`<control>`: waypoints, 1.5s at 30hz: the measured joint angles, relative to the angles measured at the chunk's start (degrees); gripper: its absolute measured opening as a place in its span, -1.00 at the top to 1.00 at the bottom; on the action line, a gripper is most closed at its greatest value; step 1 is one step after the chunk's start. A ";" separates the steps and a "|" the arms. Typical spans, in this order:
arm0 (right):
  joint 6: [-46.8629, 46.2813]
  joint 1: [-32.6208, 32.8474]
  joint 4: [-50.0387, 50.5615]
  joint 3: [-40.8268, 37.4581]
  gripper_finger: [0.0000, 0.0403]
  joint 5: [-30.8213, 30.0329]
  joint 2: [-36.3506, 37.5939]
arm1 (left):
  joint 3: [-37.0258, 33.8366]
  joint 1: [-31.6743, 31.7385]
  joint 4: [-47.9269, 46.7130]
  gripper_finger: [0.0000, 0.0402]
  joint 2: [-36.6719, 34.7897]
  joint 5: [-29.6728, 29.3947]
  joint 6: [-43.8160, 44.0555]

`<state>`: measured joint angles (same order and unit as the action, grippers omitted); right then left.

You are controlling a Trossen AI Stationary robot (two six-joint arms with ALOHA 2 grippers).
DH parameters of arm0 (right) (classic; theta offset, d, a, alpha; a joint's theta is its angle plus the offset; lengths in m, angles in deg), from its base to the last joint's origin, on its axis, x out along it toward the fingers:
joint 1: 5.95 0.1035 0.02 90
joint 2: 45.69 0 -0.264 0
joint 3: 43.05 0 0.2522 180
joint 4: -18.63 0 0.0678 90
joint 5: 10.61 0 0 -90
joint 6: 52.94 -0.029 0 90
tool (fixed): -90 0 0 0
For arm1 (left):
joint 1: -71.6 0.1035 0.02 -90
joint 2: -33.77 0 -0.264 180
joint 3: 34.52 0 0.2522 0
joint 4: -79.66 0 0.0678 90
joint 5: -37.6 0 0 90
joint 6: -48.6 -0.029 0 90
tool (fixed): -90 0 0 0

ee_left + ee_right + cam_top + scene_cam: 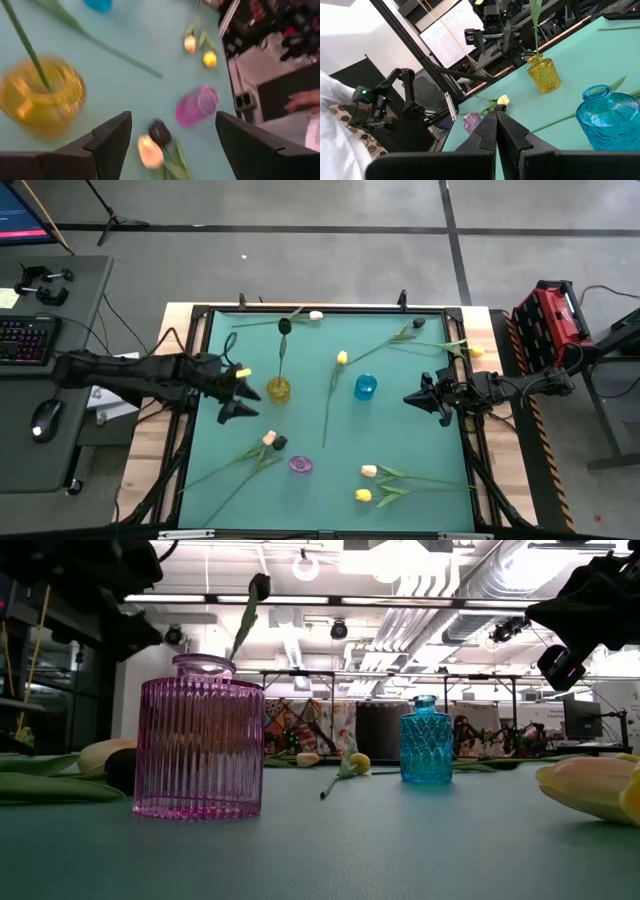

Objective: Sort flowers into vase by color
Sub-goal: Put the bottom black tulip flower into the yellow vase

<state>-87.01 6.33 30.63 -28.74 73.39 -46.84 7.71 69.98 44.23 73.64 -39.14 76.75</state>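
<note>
I see loose flowers (385,472) scattered on the tabletop (300,430), mostly toward its edges. A black one (284,326) stands in the yellow vase (278,390) left of centre. The left gripper (243,401) sits beside that vase, jaws spread. The right gripper (413,398) waits near the right edge, jaws pressed together. The centre offers open room.

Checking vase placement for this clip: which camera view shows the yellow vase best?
The right wrist view: the yellow vase stands sharp and whole, a green stem rising from it. The high view shows it small from above, the left wrist view blurred, beyond the open left hand. In the low view I cannot find it.
</note>
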 joint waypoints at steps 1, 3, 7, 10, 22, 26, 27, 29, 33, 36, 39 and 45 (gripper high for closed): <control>-0.01 0.00 0.00 0.00 1.00 0.00 0.00 | 0.93 -2.04 -1.48 -0.38 1.19 -1.05 1.92; -0.01 -0.01 0.00 0.01 1.00 0.00 0.00 | 2.66 -6.78 -2.59 -0.38 4.04 -2.99 6.67; -0.01 -0.01 0.00 0.00 1.00 0.00 0.00 | 6.62 -17.07 -2.98 -0.38 13.20 -4.74 18.20; 0.00 -0.01 0.00 0.01 1.00 0.01 0.00 | 10.82 -24.25 -5.47 -0.38 22.61 -4.88 26.17; 0.00 0.00 0.00 0.02 1.00 0.00 -0.02 | 28.29 -35.80 -13.73 -0.38 55.85 -0.40 54.38; -0.01 -0.01 0.00 0.00 1.00 0.00 -0.01 | 32.00 -35.49 -19.89 -0.38 61.73 -1.02 55.29; 0.00 0.00 0.00 0.02 1.00 0.00 -0.02 | 32.75 -35.38 -21.60 -0.38 62.87 -1.63 55.13; 0.00 -0.01 0.00 0.00 1.00 0.00 0.00 | 33.84 -35.15 -24.19 -0.38 64.96 -3.20 54.40; 0.00 0.00 0.00 0.00 1.00 0.00 0.00 | 34.56 -35.15 -25.11 -0.37 67.76 -3.47 52.95; -0.01 0.00 0.00 0.01 1.00 0.01 0.00 | 34.58 -35.12 -24.82 -0.21 68.56 -3.33 52.73; -0.01 0.00 0.00 0.02 1.00 0.00 0.00 | 34.55 -35.13 -24.50 0.26 68.54 -3.46 52.68; -0.01 -0.01 0.00 0.01 1.00 0.00 -0.02 | 34.19 -35.02 -23.95 0.93 65.84 -4.59 49.82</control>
<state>-87.02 6.32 30.63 -28.74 73.39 -46.86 41.90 34.96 20.28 139.48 -43.73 126.56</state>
